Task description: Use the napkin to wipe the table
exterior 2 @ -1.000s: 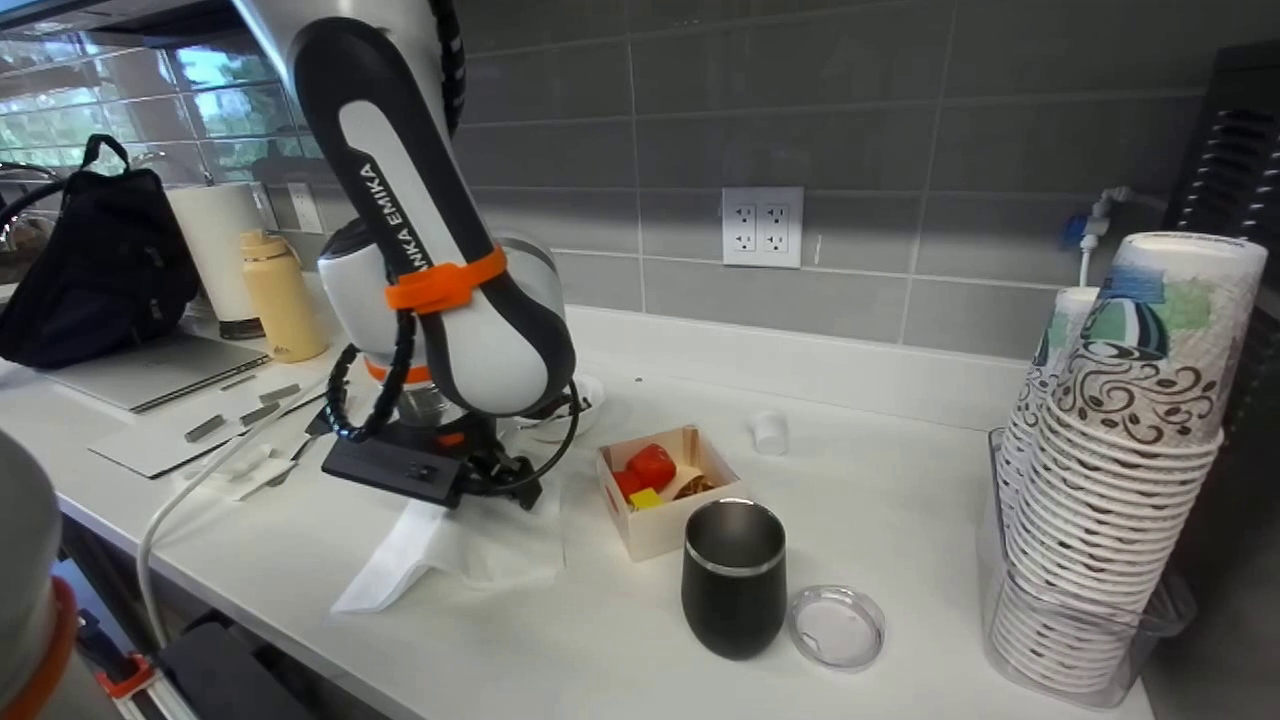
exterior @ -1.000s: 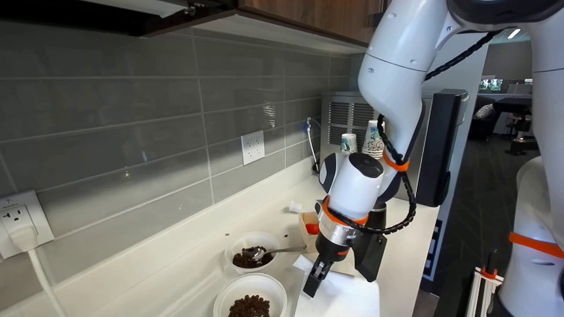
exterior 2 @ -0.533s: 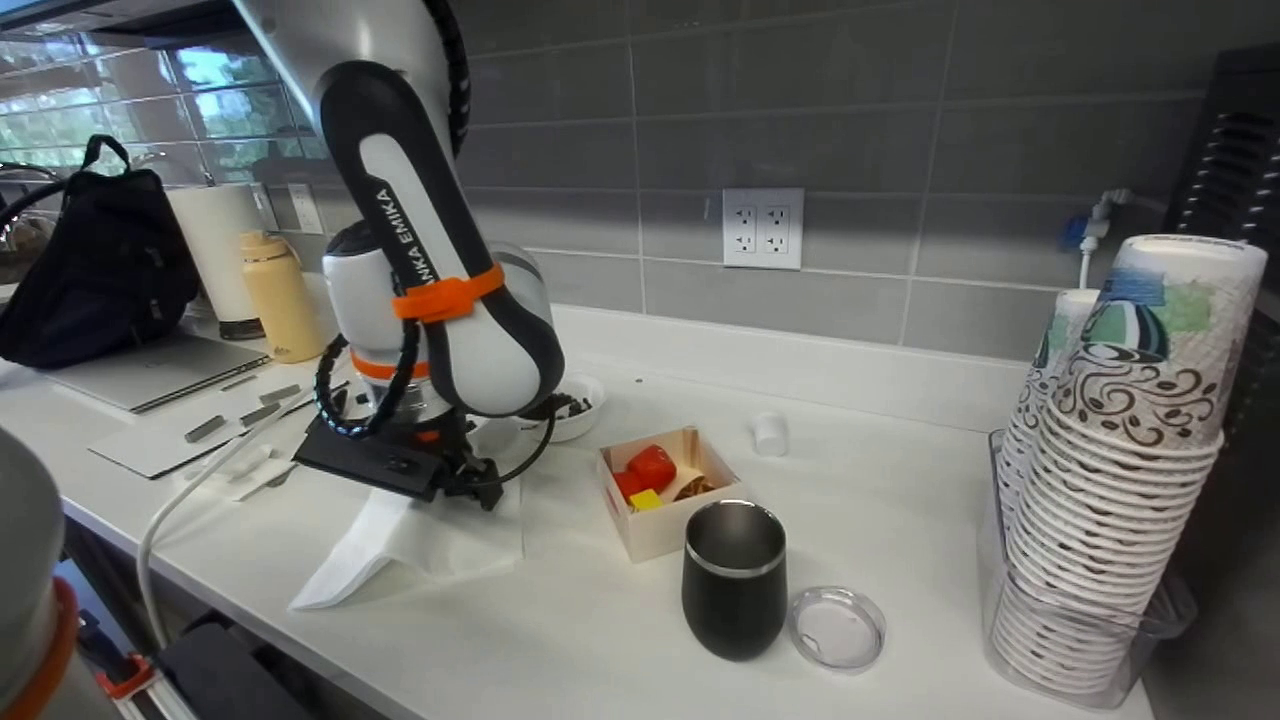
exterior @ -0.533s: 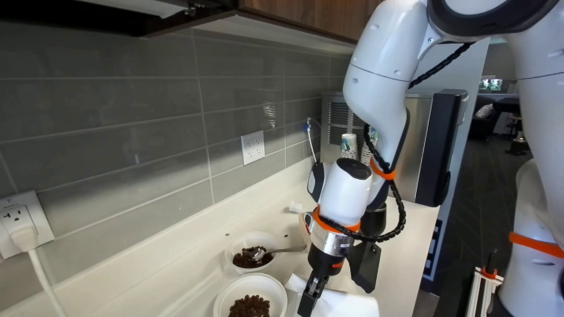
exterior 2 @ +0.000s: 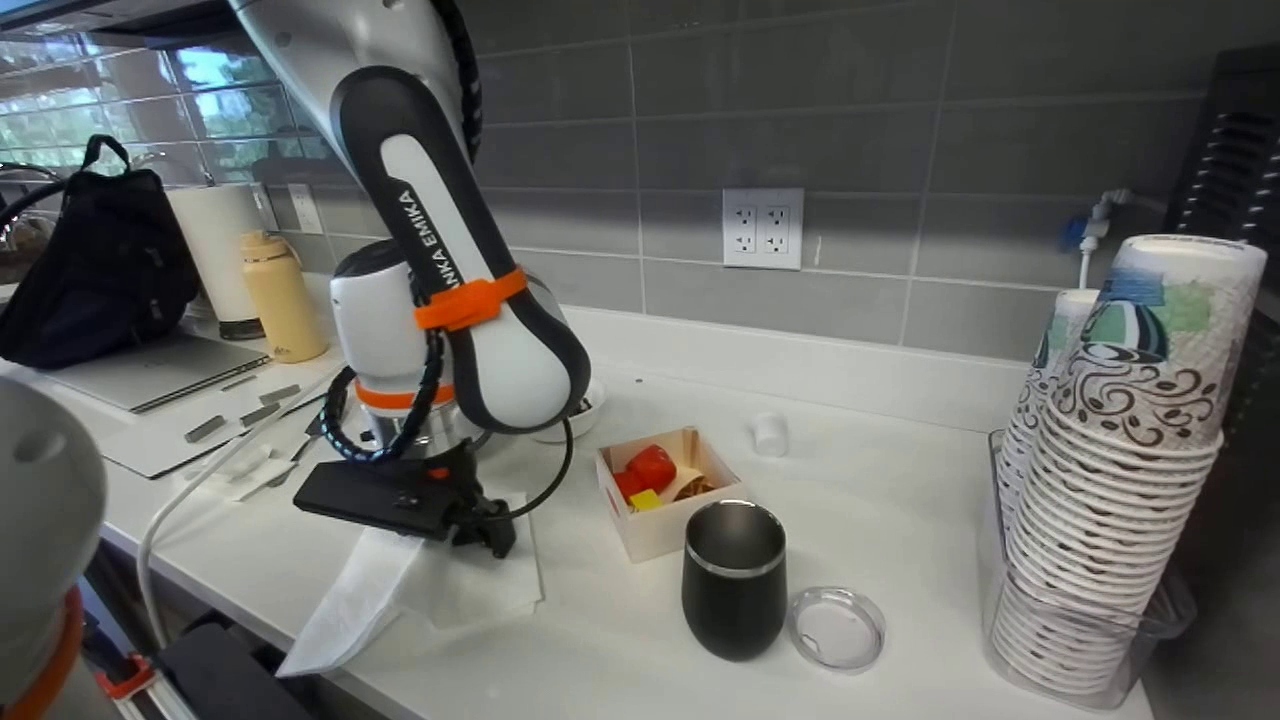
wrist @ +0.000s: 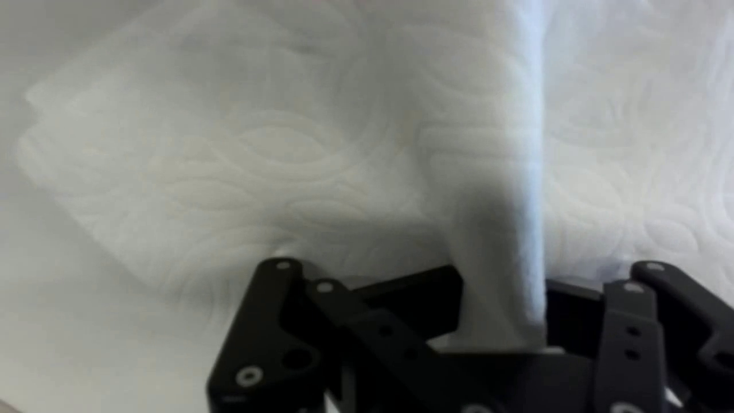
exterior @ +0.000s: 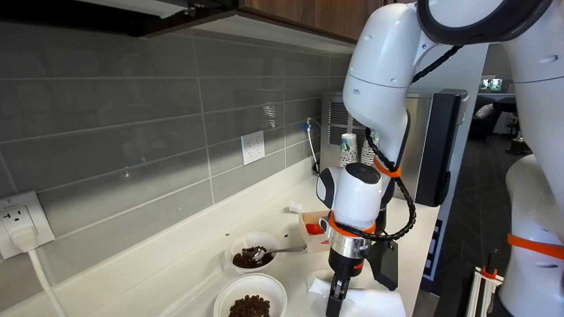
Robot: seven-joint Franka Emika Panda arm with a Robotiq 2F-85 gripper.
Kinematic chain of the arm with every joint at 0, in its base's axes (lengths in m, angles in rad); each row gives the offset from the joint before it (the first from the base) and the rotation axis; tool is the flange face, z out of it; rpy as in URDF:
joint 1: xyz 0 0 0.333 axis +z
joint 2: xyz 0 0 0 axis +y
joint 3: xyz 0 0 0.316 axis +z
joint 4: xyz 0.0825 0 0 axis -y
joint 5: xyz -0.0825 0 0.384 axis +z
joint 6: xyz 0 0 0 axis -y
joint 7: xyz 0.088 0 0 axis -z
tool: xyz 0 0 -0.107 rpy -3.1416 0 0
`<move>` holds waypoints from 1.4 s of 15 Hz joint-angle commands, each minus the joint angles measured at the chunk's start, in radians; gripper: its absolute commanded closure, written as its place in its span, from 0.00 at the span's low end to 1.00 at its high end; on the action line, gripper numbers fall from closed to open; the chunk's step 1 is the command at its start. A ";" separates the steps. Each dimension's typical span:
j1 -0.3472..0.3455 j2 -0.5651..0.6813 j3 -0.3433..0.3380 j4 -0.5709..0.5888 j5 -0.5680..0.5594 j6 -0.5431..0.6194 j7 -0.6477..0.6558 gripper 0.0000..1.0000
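The fingers (wrist: 427, 298) look closed on the napkin (wrist: 344, 155), allowing for blur; only the wrist view shows its embossed pattern.

two bowls (exterior: 250, 284) (exterior: 252, 239), two cup stacks (exterior 2: 1110, 520) (exterior 2: 1036, 385), one box (exterior 2: 662, 530), one tumbler (exterior 2: 735, 600), one lid (exterior 2: 838, 630), one backpack (exterior 2: 105, 270), one bottle (exterior 2: 285, 308), one paper roll (exterior 2: 215, 250), one table (exterior 2: 600, 640), one napkin (exterior: 374, 304), one arm (exterior: 376, 75) and one gripper (exterior: 334, 307).

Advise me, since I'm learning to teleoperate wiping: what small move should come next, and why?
I'd probably slide the napkin a little inward over the table: the gripper is shut on a fold of it, much of it lies spread out, and one corner seems to jut past the table's edge.
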 commanded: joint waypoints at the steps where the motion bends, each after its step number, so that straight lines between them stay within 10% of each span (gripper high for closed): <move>1: 0.076 -0.037 -0.077 0.008 -0.010 -0.083 0.051 1.00; 11: 0.123 -0.027 0.130 0.022 0.101 0.006 0.009 1.00; 21: 0.301 -0.080 -0.230 -0.079 -0.086 -0.049 0.103 1.00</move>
